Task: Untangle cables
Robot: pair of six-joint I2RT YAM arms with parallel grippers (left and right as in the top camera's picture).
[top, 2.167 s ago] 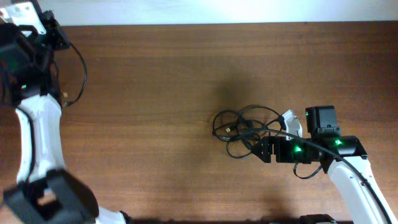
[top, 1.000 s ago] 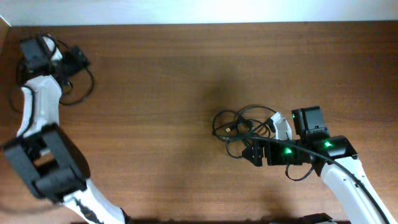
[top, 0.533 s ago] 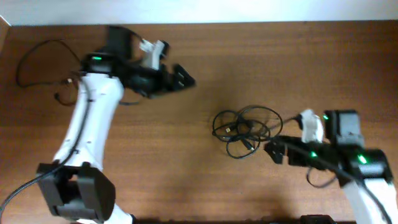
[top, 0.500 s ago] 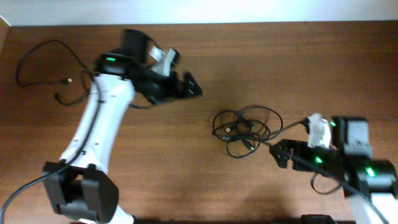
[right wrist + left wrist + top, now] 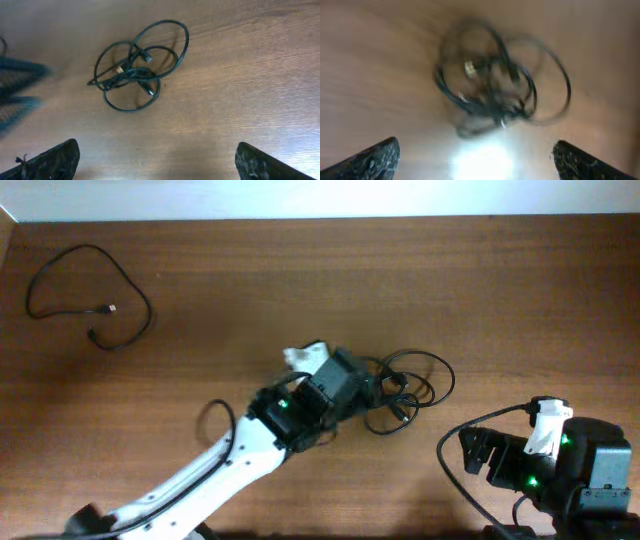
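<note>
From above, the wooden table (image 5: 250, 280) shows a fine brown grain with a soft sheen. One lone cable (image 5: 106, 310) lies in a loose open curl near the far left corner, well apart from everything else. The tangle (image 5: 405, 385) sits mid-table: thin black cord in overlapping loops, with small metal plug ends glinting inside. The left gripper (image 5: 352, 380) hangs over the tangle's left edge and hides part of it. The right gripper (image 5: 472, 457) waits low on the right, near the loops but not touching them.

The left wrist view is smeared by motion. Its dark, rough-surfaced fingertips (image 5: 370, 160) stand wide apart at the bottom corners, released and holding nothing. The tangle (image 5: 495, 95) lies just ahead, with a bright plug among crossing strands.

The right wrist view is sharper. This claw (image 5: 157, 162) is also spread and empty, and the tangle (image 5: 137, 70) shows two big round loops knotted through a tighter bunch. A blurred teal shape at the left edge is probably the other arm.

The risk, as I see it, is pinching several strands at once. The cords are thin, limp and slippery-looking, so a blind grab would drag the whole bunch or cinch the knot tighter. The arm also shades its own target.
</note>
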